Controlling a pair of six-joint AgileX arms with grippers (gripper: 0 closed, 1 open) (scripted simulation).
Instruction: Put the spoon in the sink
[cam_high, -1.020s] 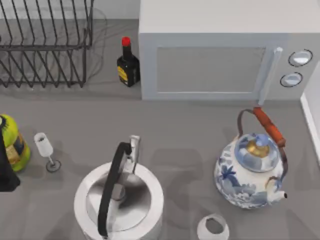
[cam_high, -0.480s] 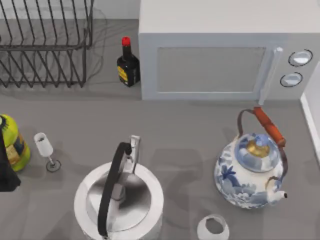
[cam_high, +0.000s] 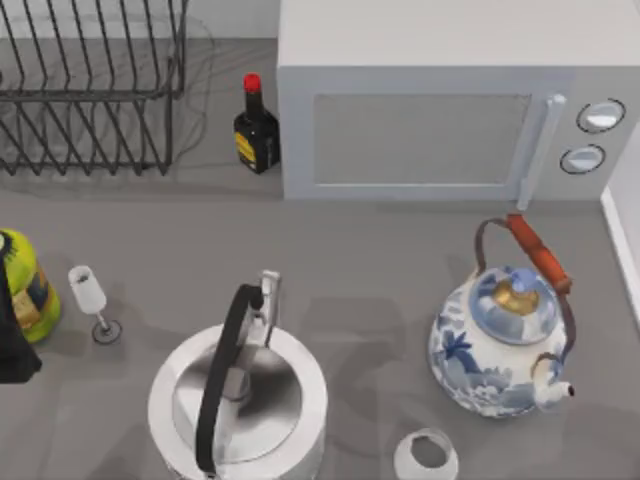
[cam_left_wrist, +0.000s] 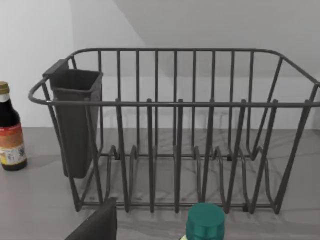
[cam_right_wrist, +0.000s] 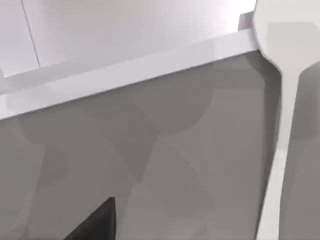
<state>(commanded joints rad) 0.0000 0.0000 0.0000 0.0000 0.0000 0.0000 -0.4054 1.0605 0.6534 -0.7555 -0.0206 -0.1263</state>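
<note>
A white spoon (cam_right_wrist: 280, 100) lies on the grey counter in the right wrist view, its bowl up against a white raised rim (cam_right_wrist: 125, 70) that looks like the sink's edge. A dark part of my right gripper (cam_right_wrist: 97, 222) shows in that view, apart from the spoon and touching nothing. In the top view a white edge (cam_high: 622, 240) runs along the table's right side. My left arm (cam_high: 12, 340) sits at the table's left edge beside a yellow-green bottle (cam_high: 30, 285), and a dark part of its gripper (cam_left_wrist: 95, 225) faces the dish rack (cam_left_wrist: 175, 130).
A wire dish rack (cam_high: 90, 90) stands at the back left, with a soy sauce bottle (cam_high: 255, 125) and a microwave (cam_high: 440, 100) to its right. A wine glass (cam_high: 92, 300), a steel kettle (cam_high: 238, 400), a blue-and-white teapot (cam_high: 505, 340) and a small white cup (cam_high: 427, 455) crowd the front.
</note>
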